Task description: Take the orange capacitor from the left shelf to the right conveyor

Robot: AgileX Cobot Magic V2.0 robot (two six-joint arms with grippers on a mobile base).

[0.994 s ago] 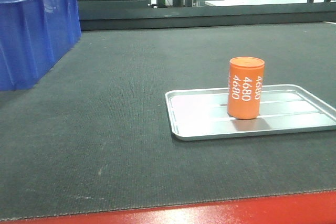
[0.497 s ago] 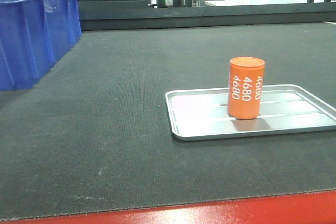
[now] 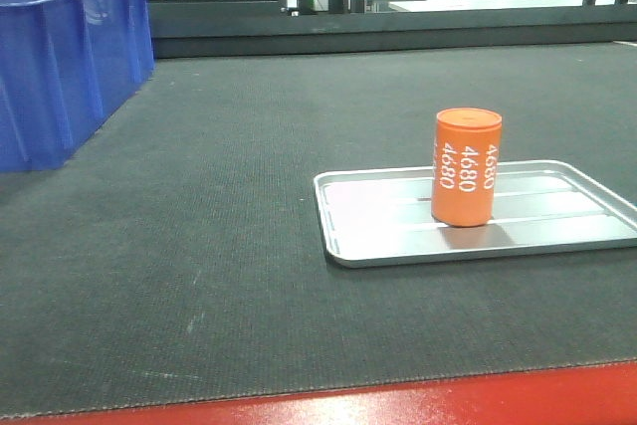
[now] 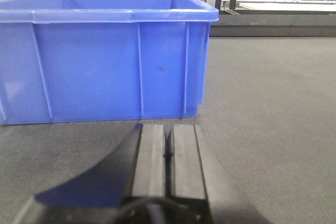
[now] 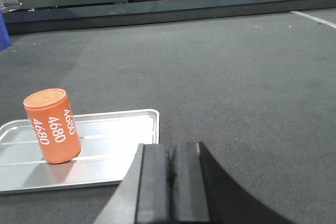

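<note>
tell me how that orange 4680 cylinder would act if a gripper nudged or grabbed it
The orange capacitor stands upright, taller than wide, on the smooth silver tray, so a high nudge would probably tip it. On its side it would likely roll. Its smooth, rigid-looking wall suggests a firm grasp, perhaps slightly slippery.

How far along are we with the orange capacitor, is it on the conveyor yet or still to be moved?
Looks done: the orange capacitor stands upright in the silver tray, which lies on the dark belt of the right conveyor. In hand: nothing; the left tool and the right tool are both shut and empty, the left one facing the blue bin. Left: apparently nothing, though no shelf is in view.
</note>
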